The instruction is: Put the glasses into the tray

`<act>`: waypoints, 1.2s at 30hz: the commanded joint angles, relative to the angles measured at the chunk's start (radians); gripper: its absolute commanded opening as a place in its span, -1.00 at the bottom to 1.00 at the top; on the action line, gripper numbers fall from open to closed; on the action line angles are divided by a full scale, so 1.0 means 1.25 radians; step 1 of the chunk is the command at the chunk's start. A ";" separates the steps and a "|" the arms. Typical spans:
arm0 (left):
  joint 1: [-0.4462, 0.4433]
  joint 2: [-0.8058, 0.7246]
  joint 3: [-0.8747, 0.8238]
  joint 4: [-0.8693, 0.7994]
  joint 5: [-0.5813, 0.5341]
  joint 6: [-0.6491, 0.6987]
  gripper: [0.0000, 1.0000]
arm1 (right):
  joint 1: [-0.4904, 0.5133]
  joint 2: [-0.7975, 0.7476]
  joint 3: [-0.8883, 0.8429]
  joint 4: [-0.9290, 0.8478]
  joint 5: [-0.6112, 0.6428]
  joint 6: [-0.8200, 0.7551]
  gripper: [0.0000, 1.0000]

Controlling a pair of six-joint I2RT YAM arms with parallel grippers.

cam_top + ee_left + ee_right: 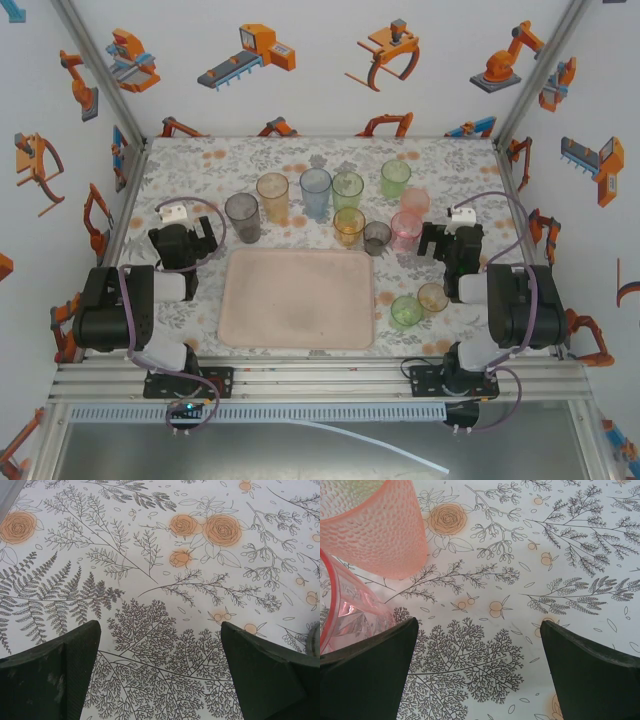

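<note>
floral-print tablecloth [220, 170], smooth pale pink rounded tray [297, 300], translucent tinted plastic glasses [316, 192]

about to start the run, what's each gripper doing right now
left gripper: open, holding nothing
right gripper: open, holding nothing

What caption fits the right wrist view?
Open right gripper over floral tablecloth, dimpled pink glass and smooth pink glass at frame left.
</note>
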 commanded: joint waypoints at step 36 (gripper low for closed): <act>-0.002 -0.001 0.013 0.001 -0.009 0.014 0.94 | -0.004 0.003 0.018 0.018 0.025 0.000 0.99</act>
